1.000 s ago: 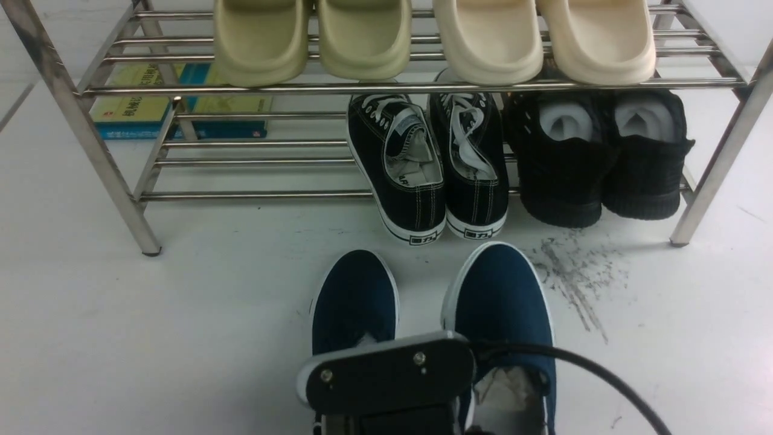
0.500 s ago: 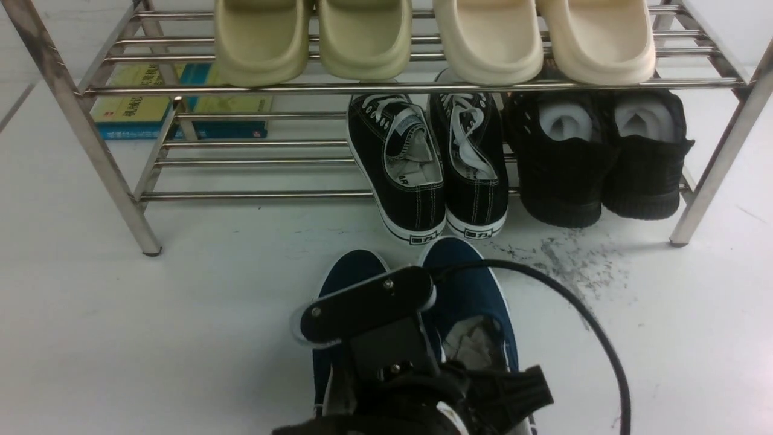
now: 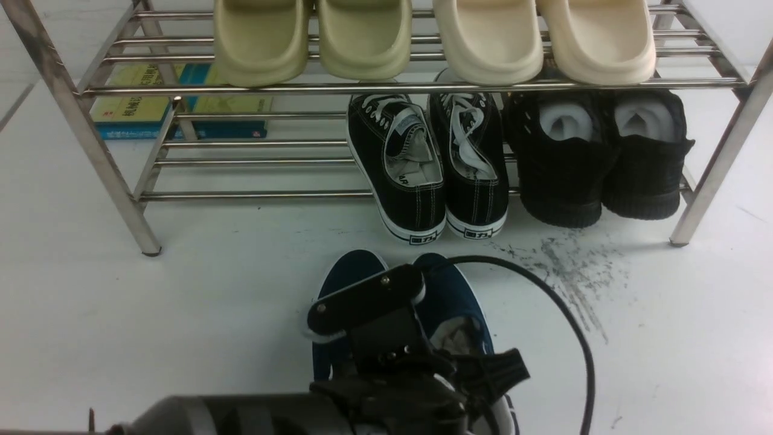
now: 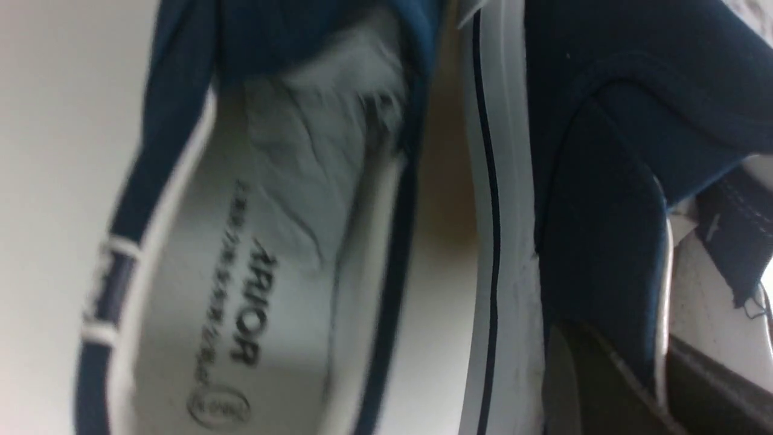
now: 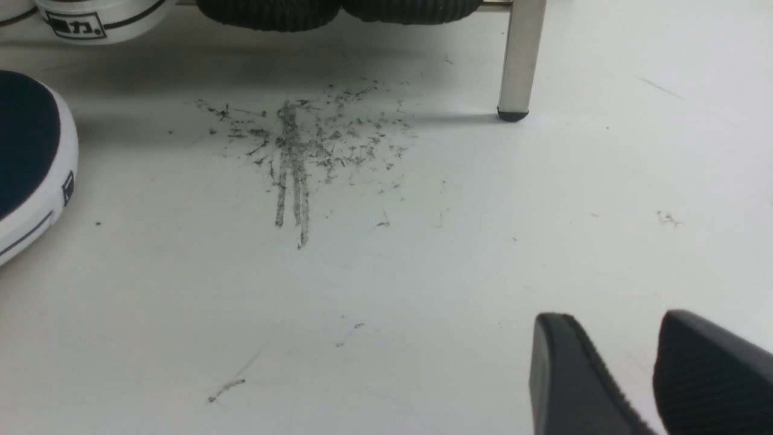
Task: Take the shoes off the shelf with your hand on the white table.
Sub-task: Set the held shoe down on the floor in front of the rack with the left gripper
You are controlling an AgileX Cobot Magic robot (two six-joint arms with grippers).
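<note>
The two navy slip-on shoes stand side by side on the white table (image 3: 181, 314) in front of the shelf (image 3: 386, 87), toes toward it: the left shoe (image 3: 350, 272) and the right shoe (image 3: 450, 296). My left gripper (image 3: 423, 362) reaches down over them. In the left wrist view it (image 4: 658, 374) is shut on the right shoe's (image 4: 592, 181) side wall, one finger outside and one inside. The left shoe's insole (image 4: 253, 302) shows lettering. My right gripper (image 5: 628, 338) is open and empty, low over the table. A navy toe (image 5: 24, 139) shows in its view.
Black lace-up sneakers (image 3: 423, 169) and black fuzzy shoes (image 3: 598, 163) sit on the lower tier. Two pairs of slippers (image 3: 314, 36) are on the upper tier. A book (image 3: 151, 103) lies behind. Grey scuff streaks (image 3: 574, 272) mark the table near the shelf's right leg (image 5: 519, 60).
My left gripper has drawn the right navy shoe leftward until it sits close beside the left one. The left arm now shows further into the front view.
</note>
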